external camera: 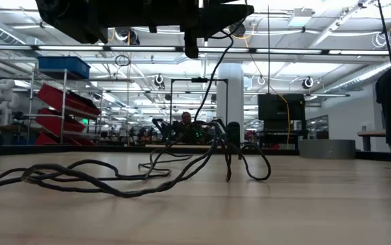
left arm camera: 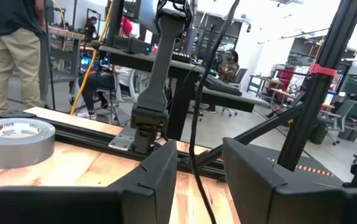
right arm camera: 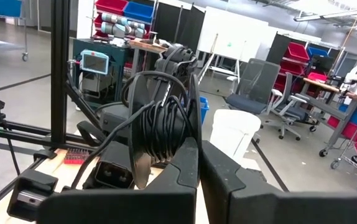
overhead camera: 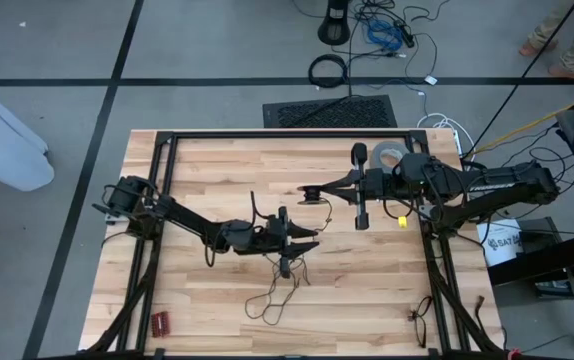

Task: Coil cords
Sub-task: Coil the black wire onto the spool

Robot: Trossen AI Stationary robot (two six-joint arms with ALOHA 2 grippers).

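Near frame centre, high view: right gripper [overhead camera: 312, 193] clamped on coiled cord [right arm camera: 160, 124] | left gripper [overhead camera: 312, 237] half-open around strand [left arm camera: 194, 124] | slack lower centre | risk: strand slips, loops tangle.

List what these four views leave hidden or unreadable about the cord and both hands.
- Cord: bluish-green spot too small, every view.
- Left hand: fingers flank the cord in the wrist view; contact unclear.
- Right hand: its fingertips hide part of the coil in the wrist view.

Cord [overhead camera: 285, 290] thin (bluish-green spot indiscernible)
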